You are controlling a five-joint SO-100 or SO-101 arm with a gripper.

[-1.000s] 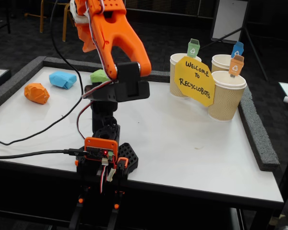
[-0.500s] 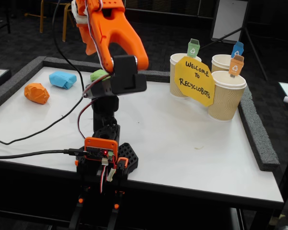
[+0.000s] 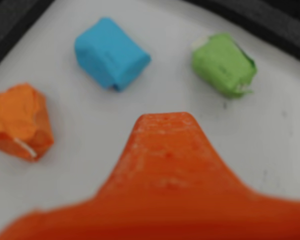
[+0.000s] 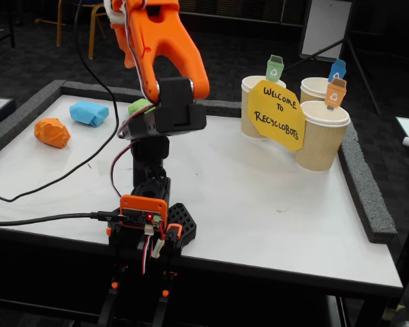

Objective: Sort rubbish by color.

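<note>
- Wrist view: white worktop (image 3: 155, 85); orange lump (image 3: 20, 121) left, blue lump (image 3: 110, 52) centre, green lump (image 3: 222, 63) right, all apart, dark border behind. One orange finger (image 3: 165, 165) shows; jaws' opening cannot be told.
- Fixed view: grey foam border (image 4: 361, 184) rims the worktop; cups (image 4: 320, 133) far right, bare surface between; dark room behind.

The green lump (image 4: 139, 105) is mostly hidden behind the arm (image 4: 165, 61) in the fixed view. The gripper runs off that view's top edge, an orange jaw tip showing left of the forearm. In the wrist view one blurred orange finger (image 3: 165, 145) shows; jaw state cannot be told.
</note>
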